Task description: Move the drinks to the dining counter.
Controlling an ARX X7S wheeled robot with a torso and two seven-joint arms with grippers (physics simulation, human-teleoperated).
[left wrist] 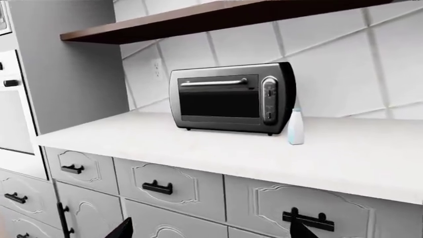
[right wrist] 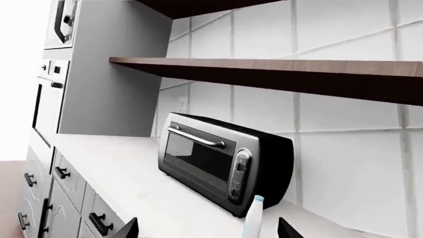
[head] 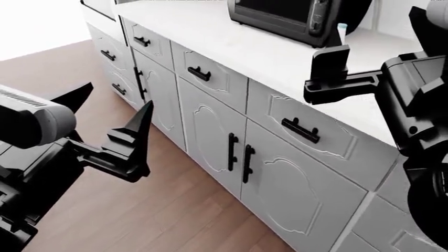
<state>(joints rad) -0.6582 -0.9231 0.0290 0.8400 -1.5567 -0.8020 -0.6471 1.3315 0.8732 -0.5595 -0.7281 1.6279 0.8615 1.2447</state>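
Note:
One of the drinks, a small pale plastic bottle (left wrist: 295,128) (head: 341,30) (right wrist: 253,218) with a light-blue label, stands upright on the white countertop (head: 245,47) beside a black toaster oven (left wrist: 231,97). My right gripper (head: 378,44) (right wrist: 208,233) hovers over the counter edge, open, its fingertips (right wrist: 288,229) short of the bottle and either side of it. My left gripper (head: 108,110) (left wrist: 211,233) is open and empty, at about counter height in front of the cabinets. The dining counter is out of view.
Light-grey cabinet fronts (head: 210,131) with black handles run under the counter. A dark wooden shelf (right wrist: 278,74) hangs on the tiled wall above the toaster oven (right wrist: 221,161). A tall built-in oven unit (left wrist: 13,99) stands at the counter's far end. Wooden floor (head: 161,210) lies below.

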